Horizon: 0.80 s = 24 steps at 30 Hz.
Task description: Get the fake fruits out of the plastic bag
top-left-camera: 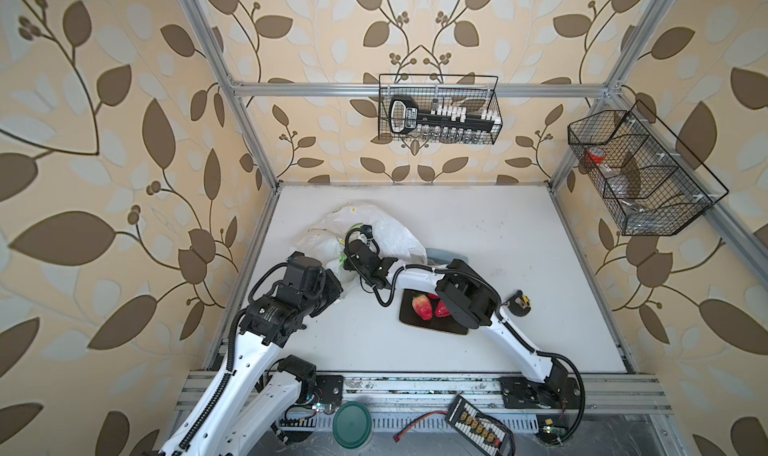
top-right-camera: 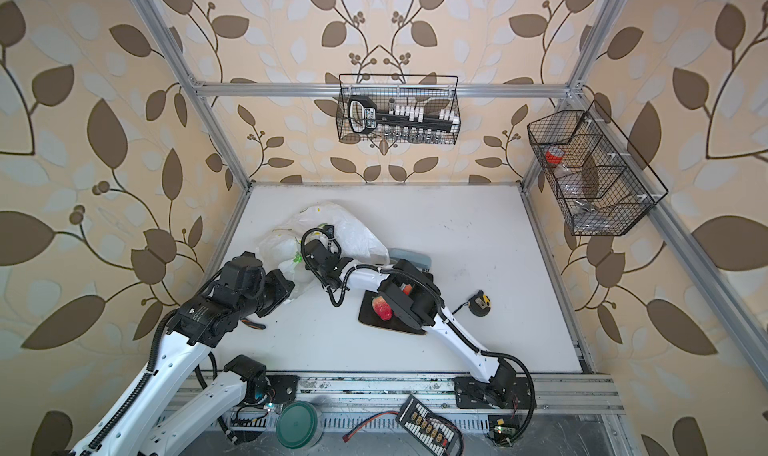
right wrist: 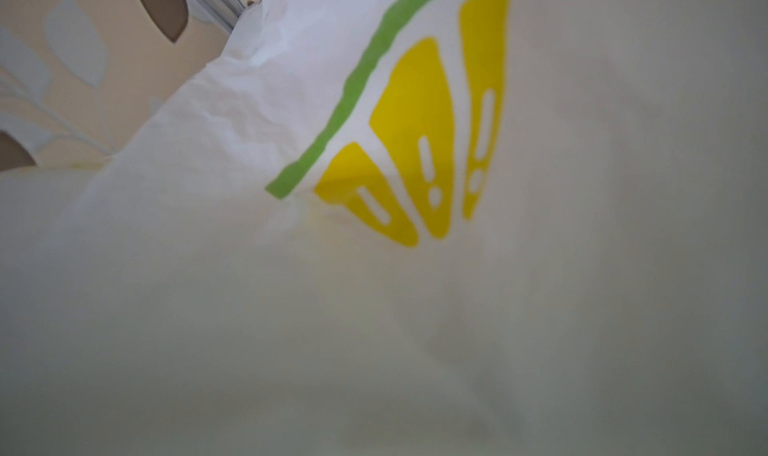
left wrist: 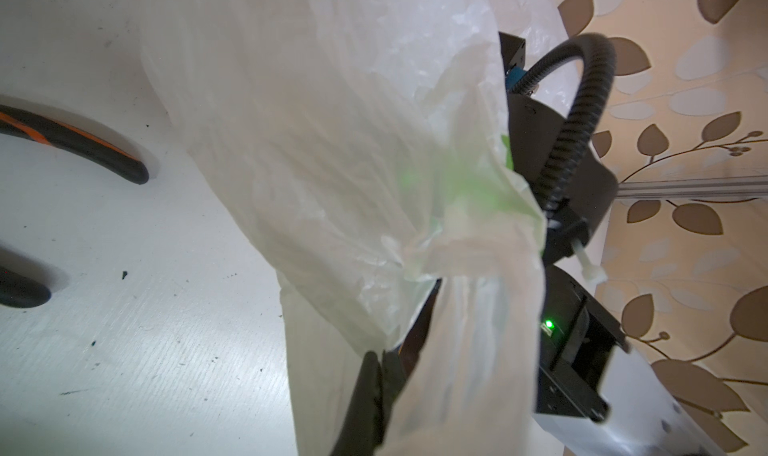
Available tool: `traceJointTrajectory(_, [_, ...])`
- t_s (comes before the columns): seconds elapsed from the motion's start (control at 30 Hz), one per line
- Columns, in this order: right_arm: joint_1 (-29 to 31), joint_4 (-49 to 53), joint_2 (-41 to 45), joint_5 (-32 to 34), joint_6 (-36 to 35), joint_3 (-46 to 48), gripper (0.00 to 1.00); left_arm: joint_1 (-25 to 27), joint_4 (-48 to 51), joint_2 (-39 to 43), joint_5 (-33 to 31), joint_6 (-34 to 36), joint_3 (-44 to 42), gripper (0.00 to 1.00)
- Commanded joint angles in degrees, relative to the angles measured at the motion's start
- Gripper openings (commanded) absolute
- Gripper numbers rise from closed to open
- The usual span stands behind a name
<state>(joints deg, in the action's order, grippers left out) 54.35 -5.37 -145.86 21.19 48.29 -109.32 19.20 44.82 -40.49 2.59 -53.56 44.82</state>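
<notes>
White crinkly plastic bag (top-left-camera: 390, 234), glossy red strawberries (top-left-camera: 422, 306)

Crumpled white plastic bag (top-left-camera: 390, 234); red strawberries (top-left-camera: 422, 306) outside, nearby

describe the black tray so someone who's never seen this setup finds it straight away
Start at the white table. Near its middle, nearer the robot's bases than the crumpled plastic bag and partly under the right arm, lies the black tray. It is the only flat black slab there, and red strawberries sit on it.
</notes>
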Motion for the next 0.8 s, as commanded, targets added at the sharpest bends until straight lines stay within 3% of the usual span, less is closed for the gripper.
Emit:
traceJointTrajectory(0.0, [-0.25, -1.31, 4.96, -3.19, -0.93, 4.01, 0.22, 0.66, -0.42, 0.73, -0.39, 0.30, 1.26, 0.00])
traceJointTrajectory(0.17, [-0.55, -3.05, 12.57, -8.04, -1.63, 11.95, 0.07, 0.66, -1.80, 0.62, -1.10, 0.08, 0.48, 0.00])
traceJointTrajectory(0.43, [-1.98, -0.97, 23.46, -20.75, -4.13, 22.66, 0.03, 0.66, -3.51, 0.41, -1.18, -0.32, -0.60, 0.00])
traceJointTrajectory(0.77, [-3.93, 13.40, 34.98, -37.11, -16.72, 27.47, 0.00, 0.66, -5.00, 0.41, -1.62, -0.49, -1.02, 0.00])
